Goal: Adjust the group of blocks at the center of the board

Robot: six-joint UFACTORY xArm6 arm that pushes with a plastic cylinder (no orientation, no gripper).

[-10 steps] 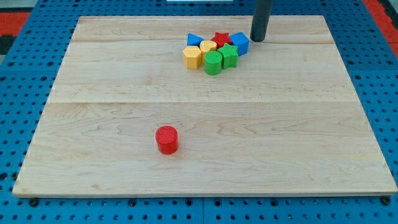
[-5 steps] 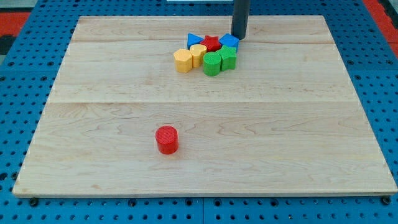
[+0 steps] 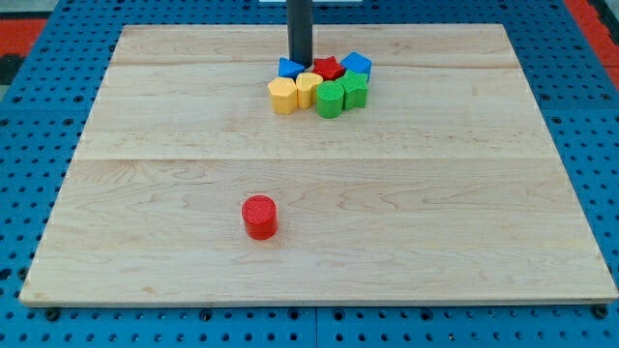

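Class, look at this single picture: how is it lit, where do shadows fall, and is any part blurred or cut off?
Camera view: lighting is even and soft, with no glare on the wooden board; the red cylinder casts only a faint shadow at its base; the clustered blocks look sharp; the rod is cut off by the view's top edge, my tip at the blue block.

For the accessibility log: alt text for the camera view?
My tip sits at the top edge of a block cluster near the wooden board's top centre, touching the blue block. A red cylinder stands alone lower down.
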